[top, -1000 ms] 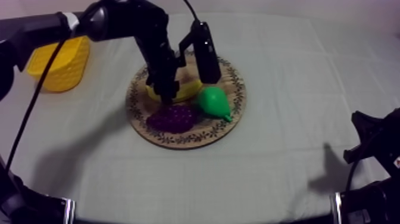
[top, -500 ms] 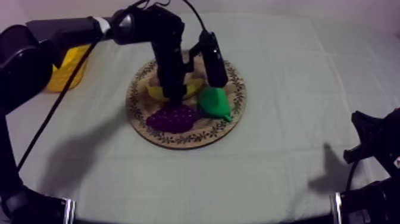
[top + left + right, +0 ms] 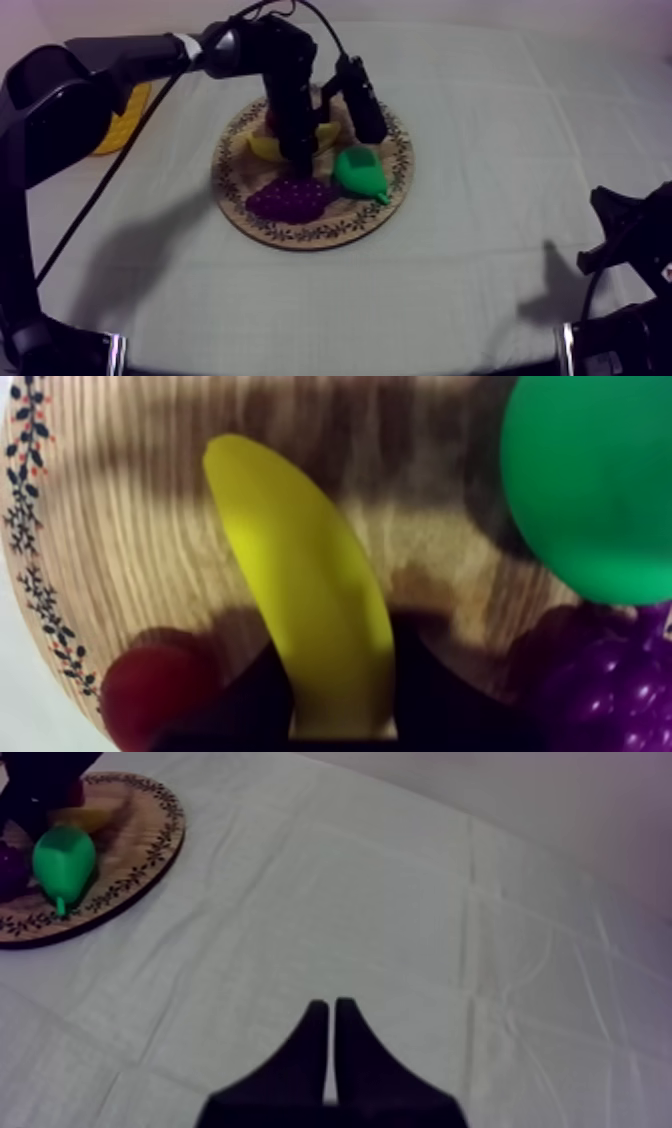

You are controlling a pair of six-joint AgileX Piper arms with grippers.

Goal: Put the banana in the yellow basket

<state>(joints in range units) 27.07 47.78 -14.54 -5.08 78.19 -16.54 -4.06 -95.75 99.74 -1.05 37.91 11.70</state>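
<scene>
left gripper (image 3: 340, 726): fingers closed against both flanks of curved yellow toy banana (image 3: 300, 576), around its middle | banana: flat on far-left part of round wooden board with a patterned rim (image 3: 90, 526) | handling: likely light, stiff, slick plastic; a mid-body hold should balance well | right gripper (image 3: 330, 1017): pinched together, empty

No text, label, brand, number or sign can be read in any of the views. The only marking is the dark leaf-and-dot pattern round the rim of the wooden board (image 3: 300, 238), and it forms no letters or figures.
</scene>
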